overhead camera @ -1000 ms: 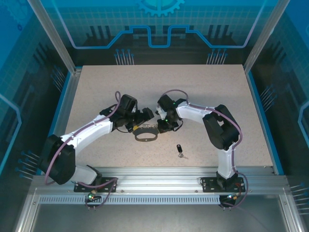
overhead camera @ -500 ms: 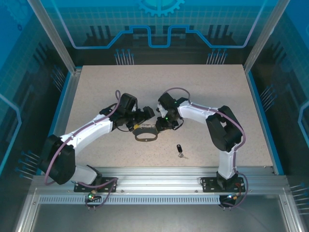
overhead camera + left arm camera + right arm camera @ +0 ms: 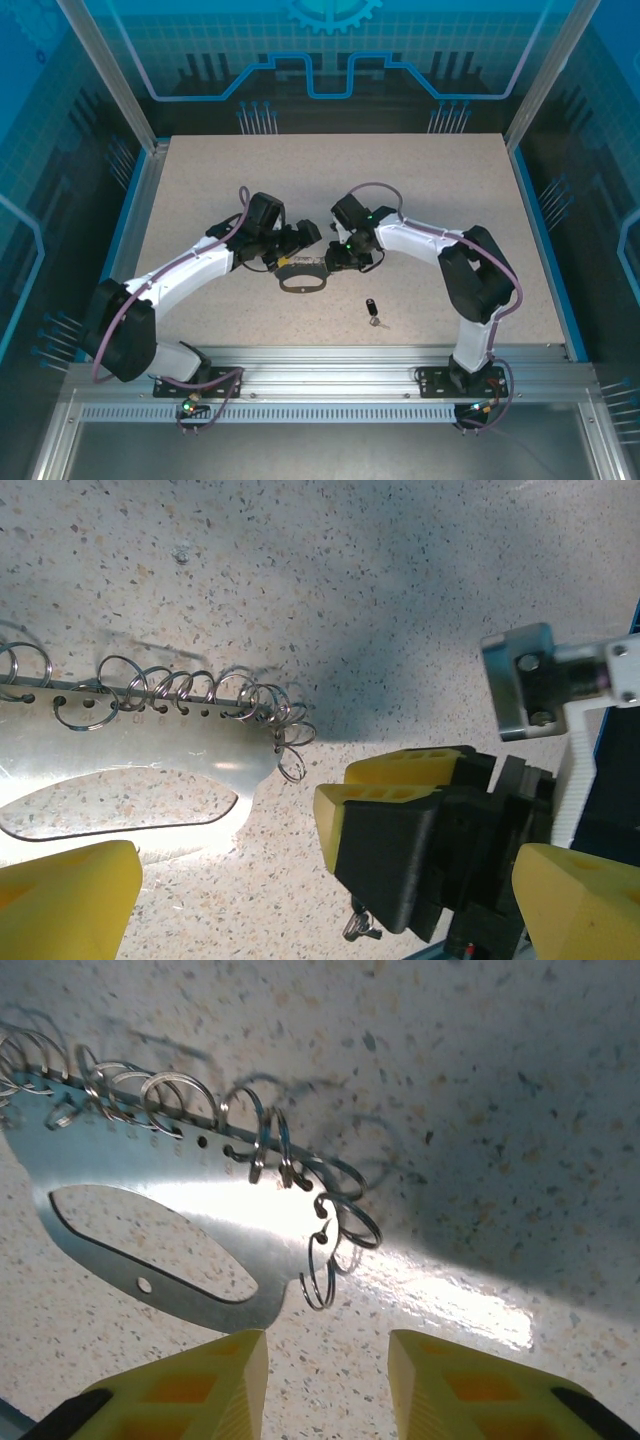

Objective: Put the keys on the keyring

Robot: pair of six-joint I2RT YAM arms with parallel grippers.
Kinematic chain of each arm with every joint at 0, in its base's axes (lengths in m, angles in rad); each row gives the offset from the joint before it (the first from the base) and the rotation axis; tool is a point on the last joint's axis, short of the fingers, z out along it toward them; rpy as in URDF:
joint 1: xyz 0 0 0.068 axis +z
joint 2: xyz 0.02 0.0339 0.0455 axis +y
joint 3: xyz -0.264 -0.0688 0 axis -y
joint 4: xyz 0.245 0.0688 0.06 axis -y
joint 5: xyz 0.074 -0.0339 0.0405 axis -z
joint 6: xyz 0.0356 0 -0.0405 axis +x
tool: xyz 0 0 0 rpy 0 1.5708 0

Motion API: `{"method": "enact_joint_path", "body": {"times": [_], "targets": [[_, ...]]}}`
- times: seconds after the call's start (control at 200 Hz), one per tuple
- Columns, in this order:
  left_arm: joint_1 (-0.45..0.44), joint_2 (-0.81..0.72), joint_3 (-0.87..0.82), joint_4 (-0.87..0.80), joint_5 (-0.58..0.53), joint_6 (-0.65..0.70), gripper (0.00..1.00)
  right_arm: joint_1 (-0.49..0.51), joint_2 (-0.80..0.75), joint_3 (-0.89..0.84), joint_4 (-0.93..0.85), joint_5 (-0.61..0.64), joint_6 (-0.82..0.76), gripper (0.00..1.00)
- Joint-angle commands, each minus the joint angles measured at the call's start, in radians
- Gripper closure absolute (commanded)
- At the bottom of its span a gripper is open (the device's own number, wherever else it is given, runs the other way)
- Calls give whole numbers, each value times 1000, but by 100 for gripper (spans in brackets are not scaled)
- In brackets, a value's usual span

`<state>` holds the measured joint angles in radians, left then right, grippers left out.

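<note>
The keyring lies flat on the speckled table, a grey oval plate with a row of small split rings along its far edge. Up close it shows as shiny metal. The key, black-headed and tiny, lies apart to the ring's lower right, and a bit of it peeks out under the right gripper's fingers. My left gripper stands wide open at the ring's left end. My right gripper is open at the right end, its pads just short of the outermost split ring, holding nothing.
The two grippers face each other closely over the ring, the right one's fingers standing between the left one's fingertips. An aluminium rail runs along the near edge. Blue walls bound the table's sides, with bare table behind.
The right gripper's jaws have opened from nearly shut. The right arm's elbow has swung to the right. The left arm, ring and key have stayed put.
</note>
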<state>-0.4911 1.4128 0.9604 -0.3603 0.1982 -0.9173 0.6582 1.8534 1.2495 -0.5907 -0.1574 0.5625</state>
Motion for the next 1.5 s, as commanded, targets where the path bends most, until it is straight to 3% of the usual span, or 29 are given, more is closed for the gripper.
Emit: {"method": "enact_joint_path", "body": {"times": [0.0, 0.91, 1.496], "targets": [[12, -10, 33, -5, 31, -8, 3, 21, -1, -16, 18, 18, 35, 65], [57, -13, 18, -12, 80, 21, 2, 46, 102, 68, 6, 33, 36, 79], [68, -33, -7, -3, 90, 21, 2, 55, 104, 44, -12, 71, 31, 79]]}}
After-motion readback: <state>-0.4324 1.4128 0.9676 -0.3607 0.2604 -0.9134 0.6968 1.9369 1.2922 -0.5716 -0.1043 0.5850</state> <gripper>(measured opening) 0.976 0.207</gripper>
